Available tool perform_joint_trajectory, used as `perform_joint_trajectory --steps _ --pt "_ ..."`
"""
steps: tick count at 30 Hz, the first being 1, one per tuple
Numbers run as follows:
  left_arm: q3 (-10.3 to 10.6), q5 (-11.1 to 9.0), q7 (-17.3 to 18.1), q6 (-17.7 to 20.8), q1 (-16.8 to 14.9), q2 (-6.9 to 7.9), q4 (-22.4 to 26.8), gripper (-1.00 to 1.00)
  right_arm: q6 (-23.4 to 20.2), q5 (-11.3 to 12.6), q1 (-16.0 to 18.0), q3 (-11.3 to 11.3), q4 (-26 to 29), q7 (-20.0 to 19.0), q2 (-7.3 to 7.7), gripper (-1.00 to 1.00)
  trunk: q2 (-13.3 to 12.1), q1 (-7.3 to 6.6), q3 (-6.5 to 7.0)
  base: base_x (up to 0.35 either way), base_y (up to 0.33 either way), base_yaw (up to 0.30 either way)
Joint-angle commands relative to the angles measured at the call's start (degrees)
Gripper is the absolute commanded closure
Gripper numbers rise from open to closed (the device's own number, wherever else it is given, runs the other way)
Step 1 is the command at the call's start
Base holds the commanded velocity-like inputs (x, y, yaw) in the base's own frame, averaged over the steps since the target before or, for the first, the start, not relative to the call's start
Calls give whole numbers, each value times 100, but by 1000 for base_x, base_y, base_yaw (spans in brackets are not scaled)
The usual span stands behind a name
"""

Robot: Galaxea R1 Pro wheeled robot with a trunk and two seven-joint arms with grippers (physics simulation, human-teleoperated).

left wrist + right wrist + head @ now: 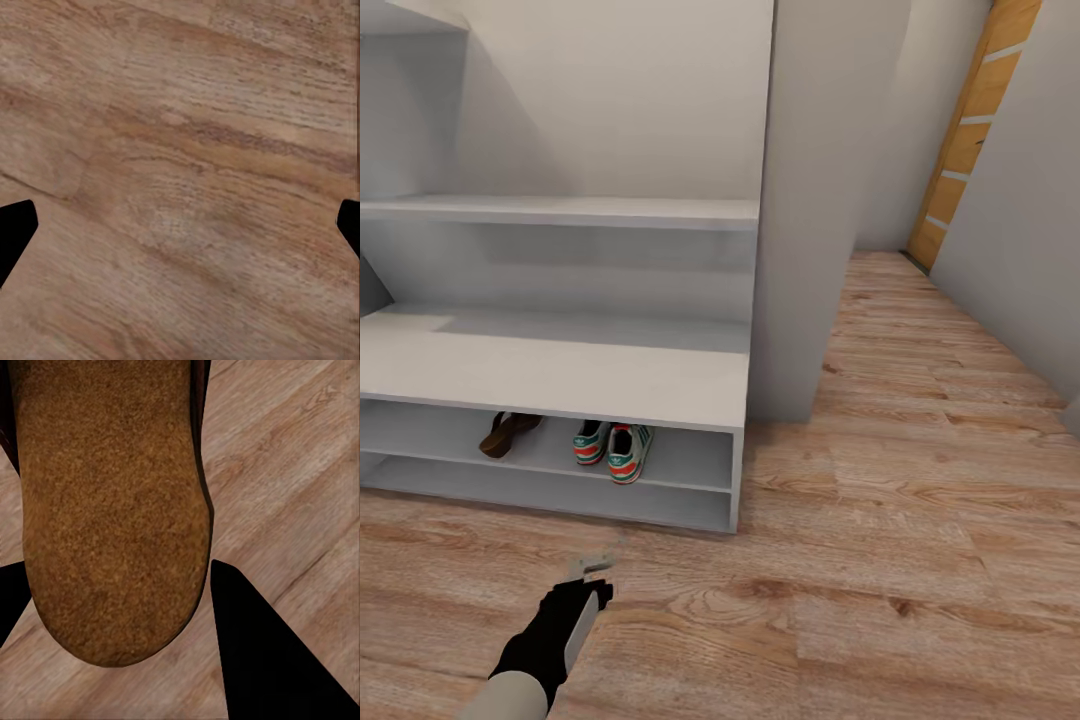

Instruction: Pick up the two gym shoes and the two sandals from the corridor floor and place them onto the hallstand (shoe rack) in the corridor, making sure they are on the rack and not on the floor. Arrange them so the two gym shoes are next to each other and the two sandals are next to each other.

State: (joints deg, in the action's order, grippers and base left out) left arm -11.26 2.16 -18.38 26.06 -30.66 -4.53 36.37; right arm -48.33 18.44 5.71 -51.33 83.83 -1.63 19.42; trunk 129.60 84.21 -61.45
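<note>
The pale grey hallstand (560, 375) stands ahead. On its low shelf the two gym shoes (613, 447) sit side by side, heels outward, with one dark brown sandal (508, 433) to their left. My left gripper (595, 563) hovers over the corridor floor (880, 520) in front of the rack; in the left wrist view this gripper (184, 217) is open, with only planks between its fingers. The right wrist view has the other sandal (112, 510), its brown suede-like sole facing the camera, with my right gripper (116, 577) shut on it above the floor.
A grey wall panel (815, 200) bounds the rack's right side. Beyond it the corridor runs back to a wooden door (972, 130). Grey wall (1030, 220) closes the right side. Open planks spread to the right of the rack.
</note>
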Motion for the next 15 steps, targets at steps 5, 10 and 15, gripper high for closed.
perform_joint_trajectory --steps 5,10,15 --pt "-7 -6 2161 -85 159 524 -4 -100 -1 19 0 0 2 27 0 100 0 0 0 0 52 0" --pt "-1822 -3 5952 -475 449 1249 355 -100 -1 19 0 -8 -6 31 0 100 0 0 0 -112 154 0" --pt "-2021 -4 6066 -479 448 1275 439 -100 -1 19 0 -9 -7 31 0 100 0 0 0 -251 214 0"
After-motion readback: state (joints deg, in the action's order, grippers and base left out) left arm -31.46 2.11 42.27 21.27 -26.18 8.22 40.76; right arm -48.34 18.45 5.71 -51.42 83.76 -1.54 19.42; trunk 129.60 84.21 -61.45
